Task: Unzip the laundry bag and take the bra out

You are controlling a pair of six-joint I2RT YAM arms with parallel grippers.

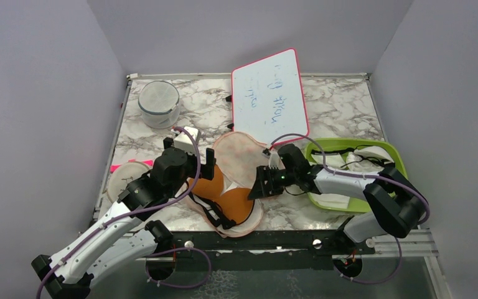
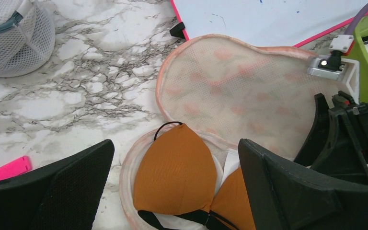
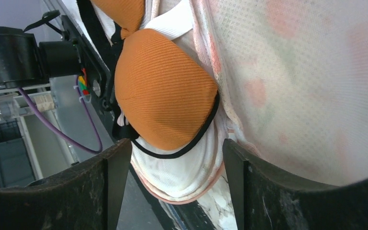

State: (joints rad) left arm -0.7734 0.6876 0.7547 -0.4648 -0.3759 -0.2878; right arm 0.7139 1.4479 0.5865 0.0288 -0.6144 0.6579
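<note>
- Peach-pink mesh: the laundry bag [image 1: 239, 156] lies on the marble counter [image 1: 342, 106] between the two arms. It is unzipped, with its upper layer folded away toward the whiteboard [image 1: 267, 93], so the contents are exposed.
- The rust-orange bra [image 1: 218, 187] rests cups-up on the bag's lower layer, at the end nearest the arm bases. Its black straps trail toward the counter's near edge, and it sits within the bag's outline, not yet lifted out.
- The left tool [image 2: 175, 143] is spread wide and empty. In its wrist view one finger stands to each side of a cup — a stance that seems chosen for closing on that cup from above.
- The right tool [image 3: 176, 146] is likewise spread and empty. It points in from the right at the cup nearest the counter's edge, just beside the folded-back layer.
- Judgement: the zip step appears finished; extraction remains, and a pinch on the cup fabric or trim should free the garment.
- The green tray [image 1: 323, 144] with white garments and the mesh cylinder [image 1: 159, 103] stand apart and play no part.
</note>
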